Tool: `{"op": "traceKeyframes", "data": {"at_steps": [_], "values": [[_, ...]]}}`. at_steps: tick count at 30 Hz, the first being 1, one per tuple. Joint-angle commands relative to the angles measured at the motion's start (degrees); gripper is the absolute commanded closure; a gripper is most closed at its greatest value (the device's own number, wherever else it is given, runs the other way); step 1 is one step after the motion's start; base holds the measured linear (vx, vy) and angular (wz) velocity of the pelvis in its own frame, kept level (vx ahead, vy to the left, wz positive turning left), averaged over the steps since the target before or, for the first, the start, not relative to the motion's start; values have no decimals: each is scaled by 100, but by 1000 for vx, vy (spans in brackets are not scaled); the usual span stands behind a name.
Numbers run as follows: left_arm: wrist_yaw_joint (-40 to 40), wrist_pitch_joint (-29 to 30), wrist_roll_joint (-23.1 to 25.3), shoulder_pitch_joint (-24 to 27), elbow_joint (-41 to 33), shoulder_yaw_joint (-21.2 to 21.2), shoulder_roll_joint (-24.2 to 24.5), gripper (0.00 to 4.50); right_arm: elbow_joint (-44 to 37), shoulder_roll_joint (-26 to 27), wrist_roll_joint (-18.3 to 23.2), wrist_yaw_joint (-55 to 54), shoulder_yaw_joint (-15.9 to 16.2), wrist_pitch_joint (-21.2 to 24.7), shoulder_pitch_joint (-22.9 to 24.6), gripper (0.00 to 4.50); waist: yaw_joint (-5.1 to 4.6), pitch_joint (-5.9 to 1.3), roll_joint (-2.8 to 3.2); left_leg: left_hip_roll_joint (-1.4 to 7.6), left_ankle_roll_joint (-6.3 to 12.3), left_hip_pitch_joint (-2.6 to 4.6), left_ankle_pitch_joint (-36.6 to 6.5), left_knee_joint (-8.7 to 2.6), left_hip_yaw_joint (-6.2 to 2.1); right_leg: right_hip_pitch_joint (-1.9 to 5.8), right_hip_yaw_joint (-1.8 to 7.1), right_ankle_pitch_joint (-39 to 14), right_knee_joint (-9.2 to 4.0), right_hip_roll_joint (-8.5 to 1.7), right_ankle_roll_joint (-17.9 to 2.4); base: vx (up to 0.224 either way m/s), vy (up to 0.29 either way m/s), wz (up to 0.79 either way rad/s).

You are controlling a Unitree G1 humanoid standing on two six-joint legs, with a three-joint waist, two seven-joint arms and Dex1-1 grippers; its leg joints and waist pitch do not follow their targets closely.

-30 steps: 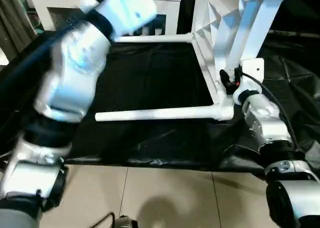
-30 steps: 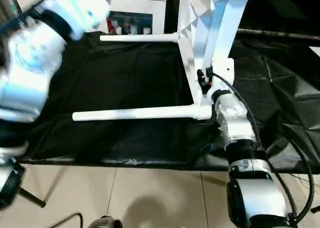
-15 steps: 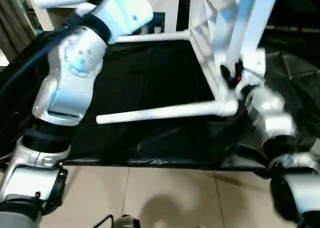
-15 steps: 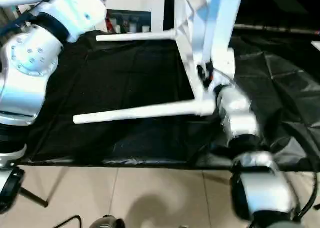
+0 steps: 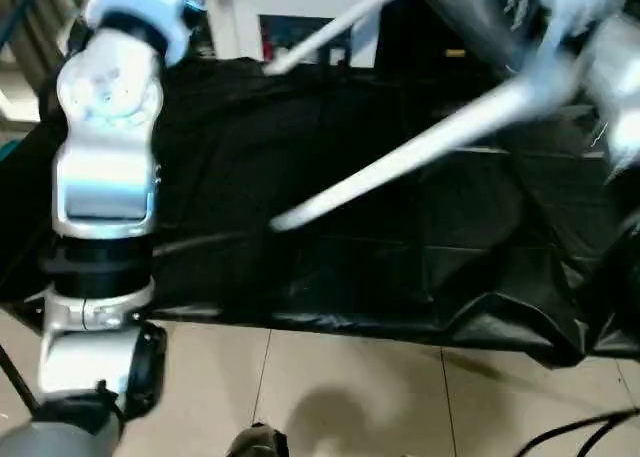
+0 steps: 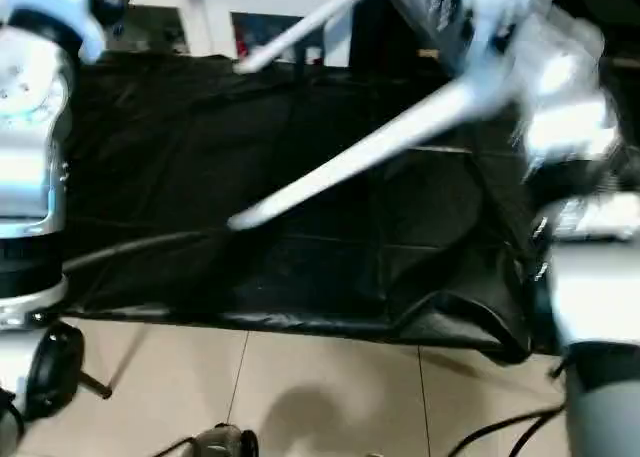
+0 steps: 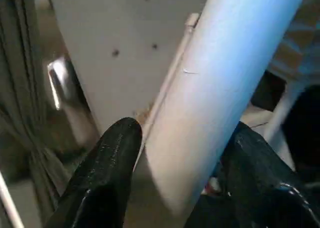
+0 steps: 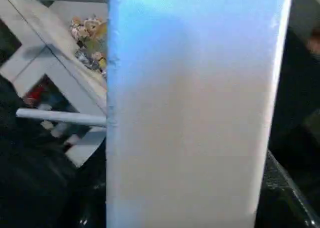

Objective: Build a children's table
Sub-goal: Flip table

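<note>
White tubing is seen close up in the left wrist view, where a table leg point(image 7: 215, 83) runs between the two black fingers point(image 7: 107, 168) of the left gripper point(image 7: 175, 173); the fingers are still partly open around it, so the leg is not yet grasped. Behind it, a pale panel with small dark holes point(image 7: 120, 43) is visible, a detail not given by the head views. From the head, the silver left arm point(image 5: 100, 167) is seen rising at the left. Black sheeting point(image 5: 330, 237) covers the surface, and tiled floor point(image 5: 340, 387) lies in front of it. Two white legs are seen slanting above the sheeting: a farther leg point(image 5: 320, 32) and a nearer leg point(image 5: 400, 157), both blurred. In the right wrist view, a broad white part of the table point(image 8: 195, 123) blocks the gripper, so its hold cannot be told.
</note>
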Motion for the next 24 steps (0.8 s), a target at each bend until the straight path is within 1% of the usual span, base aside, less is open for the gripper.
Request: {"op": "traceKeyframes", "data": {"at_steps": [1, 2, 3, 4, 5, 6, 7, 8, 9, 10, 11, 12, 13, 14, 15, 16, 17, 18, 19, 20, 21, 22, 23, 24], "values": [[187, 420, -268, 338, 418, 491, -117, 210, 51, -324, -64, -69, -99, -308, -444, 252, -71, -477, -84, 258, 152, 306, -1152, -320, -144, 157, 103, -409, -362, -250, -1463, 0, 0, 0], [178, 441, -294, 387, 453, 510, -141, 212, 99, -344, -115, -64, -64, -340, -544, 252, -76, -469, -106, 252, 131, 289, -1192, -329, -149, 169, 105, -399, -369, -256, -1412, 0, 0, 0], [173, 452, -309, 414, 471, 520, -154, 215, 125, -356, -143, -61, -45, -357, -598, 252, -82, -470, -131, 258, 126, 286, -1207, -333, -149, 169, 107, -409, -365, -266, -1388, 0, 0, 0], [181, 475, -340, 522, 564, 550, -191, 218, 215, -392, -250, -80, 23, -407, -795, 252, -81, -466, -100, 260, 92, 306, -1298, -332, -152, 147, 110, -488, -375, -272, -1337, 0, 0, 0], [174, 492, -357, 606, 641, 566, -216, 221, 348, -426, -368, -102, 105, -485, -985, 252, -96, -467, -100, 261, 66, 302, -1344, -331, -160, 140, 108, -520, -367, -272, -1353, 0, 0, 0], [174, 492, -357, 606, 641, 566, -216, 224, 348, -426, -368, -102, 105, -485, -985, 252, -121, -463, -118, 249, 45, 280, -1378, -336, -163, 155, 101, -549, -365, -263, -1357, 0, 0, 0], [203, 522, -441, 692, 727, 617, -260, 227, 521, -447, -502, -141, 196, -586, -1216, 252, -93, -451, -112, 255, 31, 297, -1475, -342, -153, 133, 116, -639, -390, -275, -1304, 0, 0, 0], [203, 522, -441, 692, 727, 617, -260, 230, 521, -447, -502, -141, 196, -586, -1216, 252, -124, -452, -106, 251, -17, 290, -1557, -349, -163, 133, 111, -693, -384, -269, -1295, 0, 0, 0], [220, 534, -509, 771, 825, 656, -285, 234, 664, -462, -622, -194, 279, -663, -1433, 252, -114, -453, -107, 254, -32, 298, -1589, -346, -159, 121, 113, -701, -386, -270, -1284, 0, 0, 0], [246, 512, -566, 844, 935, 677, -290, 237, 807, -468, -733, -271, 354, -732, -1656, 252, -121, -453, -109, 254, -40, 272, -1579, -347, -170, 127, 116, -638, -369, -275, -1258, 0, 0, 0], [253, 498, -585, 885, 999, 680, -286, 240, 868, -466, -779, -299, 388, -753, -1771, 252, -131, -462, -106, 249, -46, 269, -1565, -345, -174, 132, 111, -609, -360, -275, -1263, 0, 0, 0], [257, 490, -598, 910, 1039, 682, -283, 244, 907, -465, -807, -317, 409, -766, -1844, 252, -133, -462, -126, 251, -28, 266, -1523, -348, -169, 137, 111, -546, -364, -272, -1252, 0, 0, 0], [244, 471, -599, 957, 1112, 656, -264, 247, 967, -456, -857, -337, 450, -788, -1954, 252, -134, -470, -118, 251, 6, 250, -1396, -335, -171, 140, 111, -362, -338, -268, -1263, 0, 0, 0], [227, 432, -594, 1030, 1219, 611, -233, 251, 1075, -436, -940, -341, 527, -826, -2119, 252, -133, -484, -163, 259, 54, 243, -1227, -316, -170, 149, 107, -162, -309, -272, -1291, 0, 0, 0], [212, 402, -587, 1079, 1286, 575, -211, 253, 1158, -418, -999, -328, 586, -856, -2224, 252, -132, -483, -144, 258, 75, 238, -1172, -309, -173, 143, 99, -96, -295, -267, -1325, 0, 0, 0], [212, 401, -587, 1080, 1289, 574, -210, 256, 1161, -418, -1001, -327, 588, -857, -2228, 252, -135, -476, -145, 255, 125, 229, -1086, -293, -160, 135, 102, 40, -287, -255, -1356, 0, 0, 0], [188, 324, -526, 1186, 1450, 483, -131, 259, 1290, -351, -1156, -238, 735, -902, -2381, 252, -126, -473, -170, 253, 183, 211, -994, -284, -160, 144, 104, 150, -266, -260, -1380, 0, 0, 0], [171, 294, -492, 1234, 1523, 446, -90, 262, 1323, -319, -1215, -208, 791, -909, -2432, 252, -135, -483, -163, 254, 201, 201, -944, -282, -169, 157, 98, 209, -250, -262, -1395, 0, 0, 0], [169, 270, -487, 1266, 1575, 414, -55, 264, 1376, -295, -1264, -197, 826, -932, -2479, 252, -132, -486, -168, 253, 248, 203, -819, -263, -158, 148, 100, 385, -237, -250, -1393, 0, 0, 0], [169, 270, -487, 1266, 1575, 414, -55, 268, 1376, -295, -1264, -197, 826, -932, -2479, 252, -128, -510, -163, 256, 303, 201, -604, -240, -162, 161, 101, 654, -197, -248, -1429, 0, 0, 0], [164, 206, -502, 1311, 1701, 382, 12, 271, 1463, -259, -1383, -143, 947, -966, -2576, 252, -120, -522, -163, 257, 343, 205, -472, -218, -157, 154, 101, 834, -178, -244, -1454, 0, 0, 0], [160, 192, -500, 1320, 1724, 372, 28, 275, 1475, -251, -1396, -134, 964, -970, -2595, 252, -119, -543, -144, 248, 435, 185, -217, -180, -159, 137, 90, 1137, -137, -220, -1512, 0, 0, 0], [142, 136, -475, 1352, 1806, 333, 88, 277, 1507, -221, -1431, -102, 1010, -978, -2661, 252, -120, -506, -135, 255, 457, 180, -313, -183, -146, 105, 87, 1056, -154, -209, -1537, 0, 0, 0], [128, 94, -457, 1389, 1879, 313, 140, 278, 1529, -184, -1459, -73, 1044, -964, -2745, 252, -134, -493, -175, 260, 442, 174, -432, -198, -140, 115, 88, 932, -172, -212, -1531, 0, 0, 0]]}}
